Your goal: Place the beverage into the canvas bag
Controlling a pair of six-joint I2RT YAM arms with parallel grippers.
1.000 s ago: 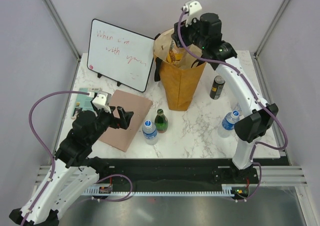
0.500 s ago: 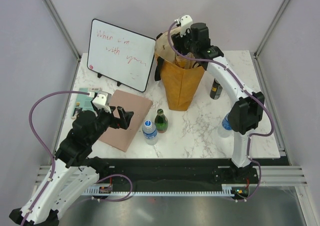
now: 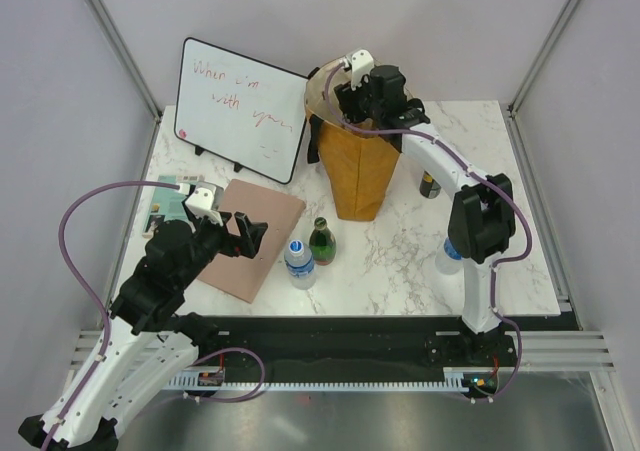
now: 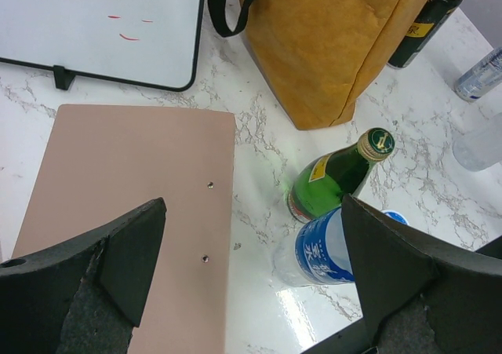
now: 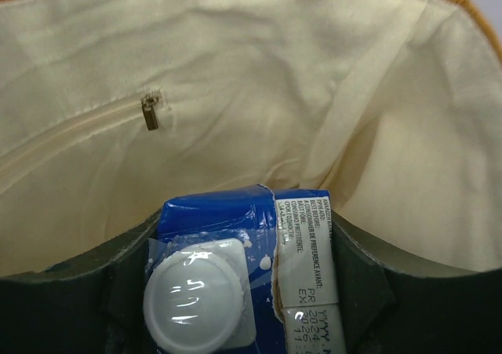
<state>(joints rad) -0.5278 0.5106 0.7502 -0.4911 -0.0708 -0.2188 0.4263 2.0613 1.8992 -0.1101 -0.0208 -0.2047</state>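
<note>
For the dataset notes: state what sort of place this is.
Probably a robotics lab test cell: left arm and right arm bolted at a marble-look table, plain panels on metal posts, staged props like a whiteboard.

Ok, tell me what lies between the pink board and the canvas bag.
Only bare marble table: a narrow strip separates the pink board from the canvas bag, clearest in the left wrist view.

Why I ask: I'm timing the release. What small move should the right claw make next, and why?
Probably lower a little deeper before letting go. The right claw grips the blue-labelled beverage at the mouth of the canvas bag; cream lining surrounds it, no floor shows, so releasing now risks a drop.
</note>
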